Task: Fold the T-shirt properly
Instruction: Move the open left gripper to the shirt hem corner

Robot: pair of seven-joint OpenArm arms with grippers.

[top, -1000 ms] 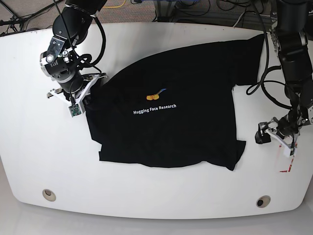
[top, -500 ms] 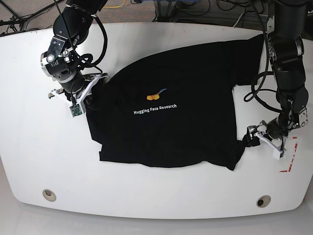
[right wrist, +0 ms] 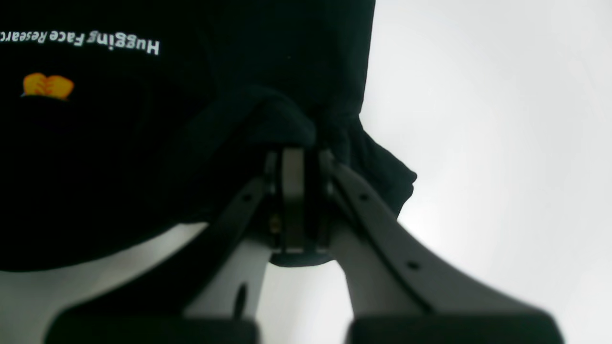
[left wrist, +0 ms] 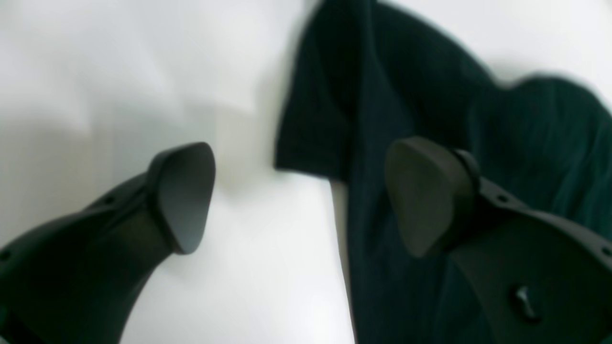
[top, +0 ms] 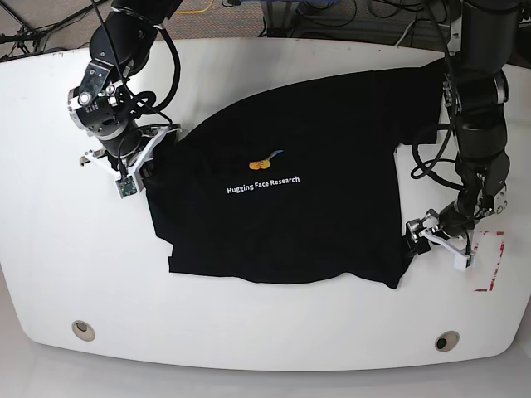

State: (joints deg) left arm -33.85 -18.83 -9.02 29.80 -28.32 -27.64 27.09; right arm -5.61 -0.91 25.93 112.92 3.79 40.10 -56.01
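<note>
In the base view the T-shirt (top: 290,182) lay spread across the middle of the table (top: 50,249), the right gripper (top: 137,162) at its left edge and the left gripper (top: 427,236) at its lower-right corner.

The left wrist view showed those jaws wide apart, straddling the hem — they should settle lower before closing.

The right wrist view showed jaws clamped on bunched cloth — best held steady.

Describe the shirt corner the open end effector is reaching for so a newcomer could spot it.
On the white table lies a black T-shirt. Follow its edge toward the left end effector. The corner is a squared flap jutting onto bare table.
</note>
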